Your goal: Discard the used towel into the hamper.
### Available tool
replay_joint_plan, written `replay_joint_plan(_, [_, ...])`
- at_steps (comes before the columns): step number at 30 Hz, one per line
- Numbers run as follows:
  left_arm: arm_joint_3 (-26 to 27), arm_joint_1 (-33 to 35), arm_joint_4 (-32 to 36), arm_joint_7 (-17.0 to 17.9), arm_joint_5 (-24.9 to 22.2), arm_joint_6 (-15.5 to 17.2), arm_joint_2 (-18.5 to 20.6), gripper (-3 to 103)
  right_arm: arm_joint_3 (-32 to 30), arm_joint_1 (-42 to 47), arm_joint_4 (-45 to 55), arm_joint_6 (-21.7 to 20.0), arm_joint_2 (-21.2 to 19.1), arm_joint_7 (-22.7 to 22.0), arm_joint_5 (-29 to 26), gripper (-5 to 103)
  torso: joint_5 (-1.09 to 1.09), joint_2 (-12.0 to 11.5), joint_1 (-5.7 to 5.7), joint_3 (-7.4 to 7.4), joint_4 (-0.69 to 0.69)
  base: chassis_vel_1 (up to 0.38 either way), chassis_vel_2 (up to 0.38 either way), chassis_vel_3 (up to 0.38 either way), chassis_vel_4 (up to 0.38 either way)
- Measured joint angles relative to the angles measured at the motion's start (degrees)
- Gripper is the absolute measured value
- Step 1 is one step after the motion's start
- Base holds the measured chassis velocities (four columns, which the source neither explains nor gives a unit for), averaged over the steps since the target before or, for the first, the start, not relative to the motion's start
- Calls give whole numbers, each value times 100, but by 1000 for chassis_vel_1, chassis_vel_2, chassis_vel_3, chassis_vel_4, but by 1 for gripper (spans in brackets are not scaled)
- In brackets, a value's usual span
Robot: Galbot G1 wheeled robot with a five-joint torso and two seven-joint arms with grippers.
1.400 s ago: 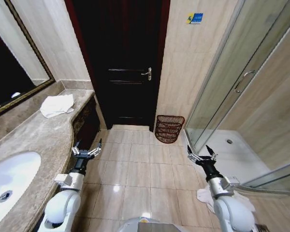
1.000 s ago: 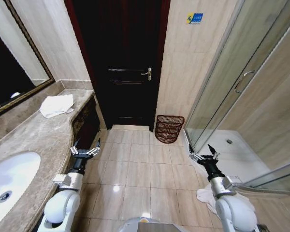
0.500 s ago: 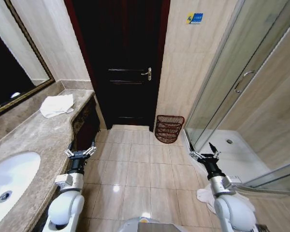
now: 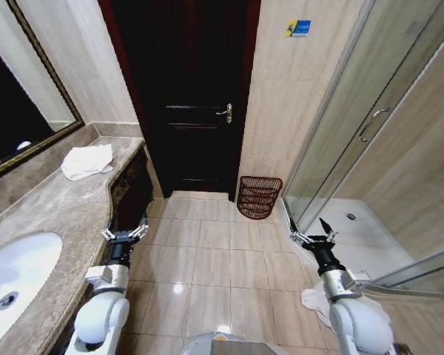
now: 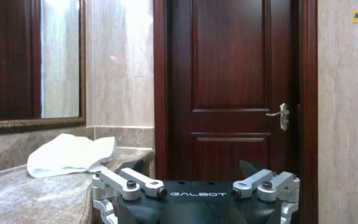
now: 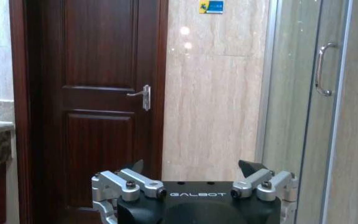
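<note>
- Head view, going from the left: the marble counter [image 4: 55, 214] curves along the wall under a dark-framed mirror [image 4: 15, 111], with a white sink [image 4: 15, 277] set into it at about 8 o'clock.
- At about 10 o'clock on that counter lies the towel [image 4: 87, 160], a crumpled white cloth loose near the back corner; nothing holds it, so it looks like the used one waiting to be collected. The left wrist view shows the same towel [image 5: 70, 155] heaped on the counter edge beside the door frame.
- The left gripper [image 4: 123, 235] hangs at about 7 o'clock, just off the counter's front edge and well short of the towel. Its fingers are spread wide with nothing between them, which suits an approach, not a carry.
- The dark wooden door [image 4: 189, 96] fills 12 o'clock, closed, its handle [image 4: 224, 112] at mid-height.
- The hamper [image 4: 258, 197] stands on the tiled floor at about 1 o'clock, against the wall just beside the door frame and the shower's glass edge. It is well apart from both grippers, so the towel will probably have to be carried across the floor to it.
- The right gripper [image 4: 311, 238] sits at about 4 o'clock, near the glass shower enclosure [image 4: 370, 133], fingers likewise splayed and empty, apparently idle.
- A pale cloth [image 4: 311, 299] lies on the floor beside the right arm; it may be another towel, though it is partly hidden.
</note>
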State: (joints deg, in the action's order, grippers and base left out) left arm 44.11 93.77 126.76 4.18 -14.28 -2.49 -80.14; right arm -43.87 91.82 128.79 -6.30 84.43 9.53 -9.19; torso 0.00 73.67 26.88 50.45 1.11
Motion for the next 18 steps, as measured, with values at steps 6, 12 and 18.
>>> replay_joint_plan(6, [15, 15, -16, -42, 80, -89, 0, 100, -14, 28, -12, 42, 0, -15, -1, 100, 0, 0, -1, 0, 0, 0, 0, 0, 0])
replay_joint_plan(12, [15, 17, -36, -43, 81, -108, -4, 100, -12, 57, -13, 57, 14, -24, -1, 100, 0, 0, -1, 0, 0, -50, 23, 37, -30])
replay_joint_plan(18, [16, 25, -40, -40, 75, -114, -3, 100, -2, 62, -20, 62, 24, -24, 3, 100, 0, 0, 0, 0, 0, -57, 51, 58, -50])
